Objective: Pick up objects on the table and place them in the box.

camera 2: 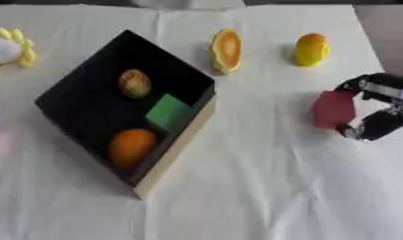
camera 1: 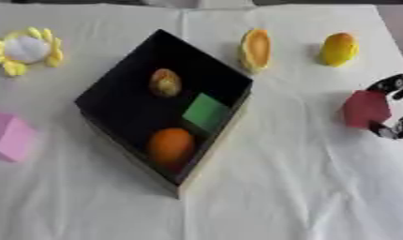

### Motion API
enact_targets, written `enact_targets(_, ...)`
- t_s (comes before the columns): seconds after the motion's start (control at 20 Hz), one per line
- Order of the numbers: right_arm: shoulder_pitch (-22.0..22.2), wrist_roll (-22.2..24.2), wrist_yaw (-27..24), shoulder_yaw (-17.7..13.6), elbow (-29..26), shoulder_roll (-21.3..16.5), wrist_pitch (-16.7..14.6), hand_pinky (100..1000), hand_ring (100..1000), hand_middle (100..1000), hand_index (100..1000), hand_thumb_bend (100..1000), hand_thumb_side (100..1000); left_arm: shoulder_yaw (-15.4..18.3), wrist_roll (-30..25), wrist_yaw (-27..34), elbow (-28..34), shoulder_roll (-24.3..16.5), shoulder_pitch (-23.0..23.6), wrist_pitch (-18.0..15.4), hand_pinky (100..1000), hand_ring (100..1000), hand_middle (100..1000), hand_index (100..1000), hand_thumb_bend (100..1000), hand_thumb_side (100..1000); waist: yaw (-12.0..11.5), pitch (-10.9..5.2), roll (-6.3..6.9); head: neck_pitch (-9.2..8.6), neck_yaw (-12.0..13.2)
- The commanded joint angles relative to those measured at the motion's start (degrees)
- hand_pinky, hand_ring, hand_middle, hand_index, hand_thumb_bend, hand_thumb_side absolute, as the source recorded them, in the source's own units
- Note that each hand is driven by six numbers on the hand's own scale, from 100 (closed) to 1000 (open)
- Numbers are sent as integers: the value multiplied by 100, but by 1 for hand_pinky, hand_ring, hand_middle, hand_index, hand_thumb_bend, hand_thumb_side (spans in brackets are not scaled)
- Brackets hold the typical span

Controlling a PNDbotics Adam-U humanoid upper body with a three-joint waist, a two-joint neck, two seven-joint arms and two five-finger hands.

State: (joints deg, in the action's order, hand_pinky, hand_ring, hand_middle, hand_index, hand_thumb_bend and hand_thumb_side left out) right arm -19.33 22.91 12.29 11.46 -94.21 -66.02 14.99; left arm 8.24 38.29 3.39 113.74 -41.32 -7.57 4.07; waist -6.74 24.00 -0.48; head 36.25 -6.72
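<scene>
Three things lie in your black box point(camera 1: 115, 101): an orange ball point(camera 1: 170, 145), a green block point(camera 1: 206, 112), a speckled egg shape point(camera 1: 165, 82). Right eye view: your right hand point(camera 2: 378, 108) at the counter's point(camera 2: 262, 187) right edge has its fingers point(camera 2: 370, 127) curled round a red block point(camera 2: 332, 109).

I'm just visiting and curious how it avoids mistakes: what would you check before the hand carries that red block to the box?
1. Right hand curled round the red block: ok.
2. Block lifted off the white table: cannot tell.
3. Black box open on top: ok.
4. Free floor space in the box beside the green block, orange ball and speckled ball: ok.
5. Left hand out of the way: ok, not in view.
</scene>
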Motion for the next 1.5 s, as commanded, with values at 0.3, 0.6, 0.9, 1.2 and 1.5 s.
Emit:
enact_targets(0.3,-111,-428,-135,-39,-13,-82,66,818,788,614,689,100,110,27,-2,6,86,-89,-24,-10,801,711,710,885,183,573,0,-52,81,-34,-8)
enact_targets(0.6,-140,-705,-184,-204,-469,-117,43,787,681,504,555,100,119,39,15,0,86,-89,-6,-16,801,710,709,883,182,573,28,-106,40,5,46)
enact_targets(0.9,-864,-600,-322,-364,-1860,-177,78,780,629,499,545,100,110,19,-3,-18,86,-116,-52,-43,802,711,710,883,183,571,7,-217,-42,69,155)
enact_targets(1.2,-2561,320,-512,225,-2036,334,197,780,626,502,551,100,115,-97,-131,-27,86,-172,-308,-56,803,712,712,883,192,566,-67,-393,-213,210,97)
enact_targets(1.5,-4002,1150,-318,911,-1600,1465,510,777,625,505,552,100,113,-165,-213,-21,86,-192,-526,-71,804,713,712,883,199,563,-120,-500,-335,245,-46)
